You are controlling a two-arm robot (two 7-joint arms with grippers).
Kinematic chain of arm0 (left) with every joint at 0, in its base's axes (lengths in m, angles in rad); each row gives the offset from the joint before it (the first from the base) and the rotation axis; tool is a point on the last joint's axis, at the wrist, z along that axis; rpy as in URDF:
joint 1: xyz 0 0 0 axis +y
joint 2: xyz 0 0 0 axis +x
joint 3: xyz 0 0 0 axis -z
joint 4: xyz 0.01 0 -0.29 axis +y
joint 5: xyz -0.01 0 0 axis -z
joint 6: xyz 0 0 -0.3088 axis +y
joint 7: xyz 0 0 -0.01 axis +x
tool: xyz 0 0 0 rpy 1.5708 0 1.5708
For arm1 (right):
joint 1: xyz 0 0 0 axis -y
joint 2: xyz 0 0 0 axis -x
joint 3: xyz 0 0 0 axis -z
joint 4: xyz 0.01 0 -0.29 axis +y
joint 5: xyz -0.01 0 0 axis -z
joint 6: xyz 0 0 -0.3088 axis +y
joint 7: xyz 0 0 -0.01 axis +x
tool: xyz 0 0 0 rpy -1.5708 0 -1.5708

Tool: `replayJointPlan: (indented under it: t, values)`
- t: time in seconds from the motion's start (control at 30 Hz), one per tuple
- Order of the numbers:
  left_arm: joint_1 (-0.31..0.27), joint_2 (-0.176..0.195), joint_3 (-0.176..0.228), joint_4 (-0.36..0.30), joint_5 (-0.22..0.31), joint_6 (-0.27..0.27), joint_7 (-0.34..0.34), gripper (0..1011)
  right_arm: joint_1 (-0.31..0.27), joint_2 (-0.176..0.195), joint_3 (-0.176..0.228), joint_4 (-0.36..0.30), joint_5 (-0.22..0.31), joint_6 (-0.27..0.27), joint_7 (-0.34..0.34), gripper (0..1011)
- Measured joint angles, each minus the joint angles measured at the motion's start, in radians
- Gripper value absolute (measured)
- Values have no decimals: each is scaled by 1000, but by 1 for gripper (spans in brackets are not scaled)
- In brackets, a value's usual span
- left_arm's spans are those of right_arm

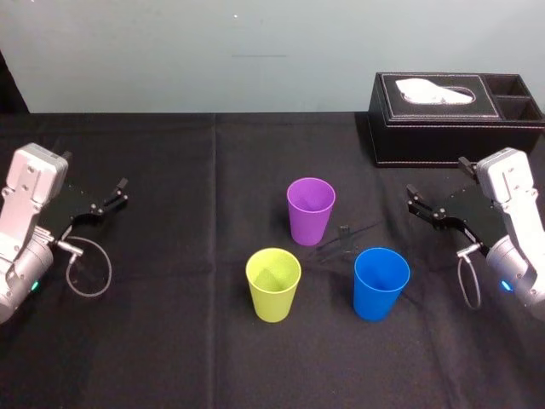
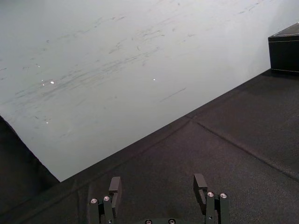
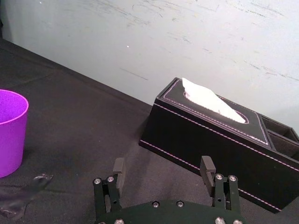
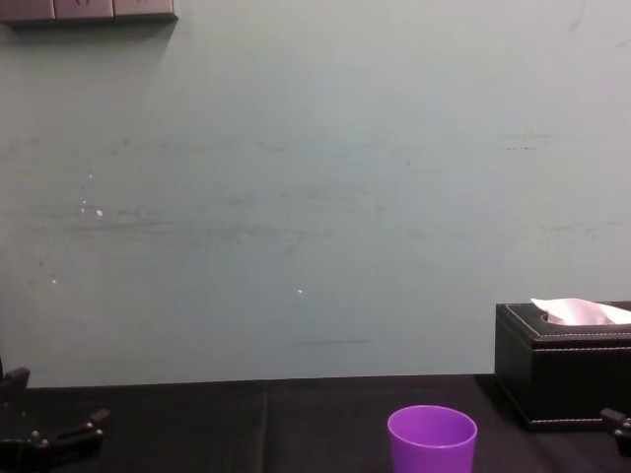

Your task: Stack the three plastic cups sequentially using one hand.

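Observation:
Three plastic cups stand upright and apart on the black table. The purple cup (image 1: 311, 210) (image 3: 10, 130) (image 4: 432, 439) is farthest back, the yellow-green cup (image 1: 273, 284) is front left, and the blue cup (image 1: 381, 283) is front right. My right gripper (image 1: 414, 199) (image 3: 163, 167) hovers open to the right of the cups, level with the purple one, with nothing between its fingers. My left gripper (image 1: 119, 192) (image 2: 158, 186) rests open at the table's far left, well away from the cups.
A black tissue box (image 1: 451, 115) (image 3: 219, 135) (image 4: 562, 365) with white tissue sits at the back right, behind my right gripper. A pale wall rises behind the table. A black cloth (image 1: 170, 341) covers the table, with bare stretches around the cups.

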State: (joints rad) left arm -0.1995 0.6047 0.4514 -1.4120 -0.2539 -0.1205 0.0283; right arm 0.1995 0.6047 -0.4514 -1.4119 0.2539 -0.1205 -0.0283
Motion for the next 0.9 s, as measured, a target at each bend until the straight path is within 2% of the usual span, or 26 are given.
replayJointPlan:
  t: [0.17,0.43,0.57,0.63,0.9]
  values:
    - [0,0,0,0,0,0,0,1011,-7,-2,10,-9,-1,0,1,1003]
    - [0,0,0,0,0,0,0,1011,-66,21,70,-84,67,16,49,1003]
    - [0,0,0,0,0,0,0,1011,-101,43,103,-124,105,22,83,1003]
    - [0,0,0,0,0,0,0,1012,-132,63,132,-152,137,30,110,1003]
    - [0,0,0,0,0,0,0,1011,-215,117,197,-211,216,38,194,1003]
